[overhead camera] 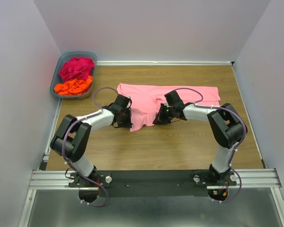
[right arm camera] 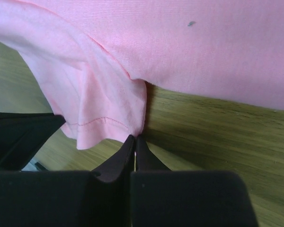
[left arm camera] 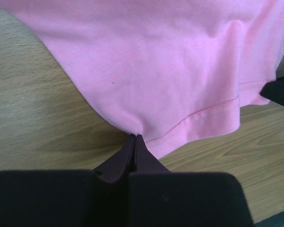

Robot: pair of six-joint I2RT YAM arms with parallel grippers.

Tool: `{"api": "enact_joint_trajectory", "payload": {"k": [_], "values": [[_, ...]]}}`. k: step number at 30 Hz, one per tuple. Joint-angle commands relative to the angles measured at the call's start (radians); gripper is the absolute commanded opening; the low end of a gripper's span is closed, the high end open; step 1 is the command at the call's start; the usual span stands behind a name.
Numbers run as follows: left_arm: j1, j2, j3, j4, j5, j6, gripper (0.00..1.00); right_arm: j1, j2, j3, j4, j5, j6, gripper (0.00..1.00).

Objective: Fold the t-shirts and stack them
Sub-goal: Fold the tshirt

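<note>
The light pink t-shirt [overhead camera: 151,101] lies spread on the wooden table, with its near left part drawn toward me. My left gripper [overhead camera: 125,122] is shut on the shirt's left edge near the hem; the cloth [left arm camera: 170,71] puckers at the closed tips [left arm camera: 136,137]. My right gripper [overhead camera: 160,118] is shut on the shirt's near edge, pinching a fold of it [right arm camera: 109,99] at the tips [right arm camera: 135,138]. The two grippers are close together, a short gap apart. The magenta t-shirt [overhead camera: 76,67] and the orange t-shirt [overhead camera: 74,86] lie crumpled in the basket.
The grey-blue plastic basket [overhead camera: 57,78] stands at the table's far left corner. White walls close in the table on the left, back and right. Bare wood [overhead camera: 156,146] lies between the shirt and the arm bases.
</note>
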Motion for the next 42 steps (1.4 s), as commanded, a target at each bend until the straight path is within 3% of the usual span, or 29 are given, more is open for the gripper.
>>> {"api": "enact_joint_trajectory", "payload": {"k": [1,11,22,42], "values": [[-0.006,0.017,0.055,-0.068,-0.053,0.014,0.0,0.008,0.01,0.025,-0.013,0.013,-0.009,0.01],[0.066,0.1,0.379,-0.137,-0.147,0.116,0.0,-0.03,0.021,0.186,-0.028,0.059,-0.025,0.01],[0.105,0.293,0.651,-0.095,-0.182,0.192,0.0,-0.127,0.175,0.408,-0.028,0.071,-0.043,0.01],[0.123,0.456,0.752,0.004,-0.181,0.216,0.0,-0.178,0.337,0.56,-0.028,0.069,-0.097,0.04]]}}
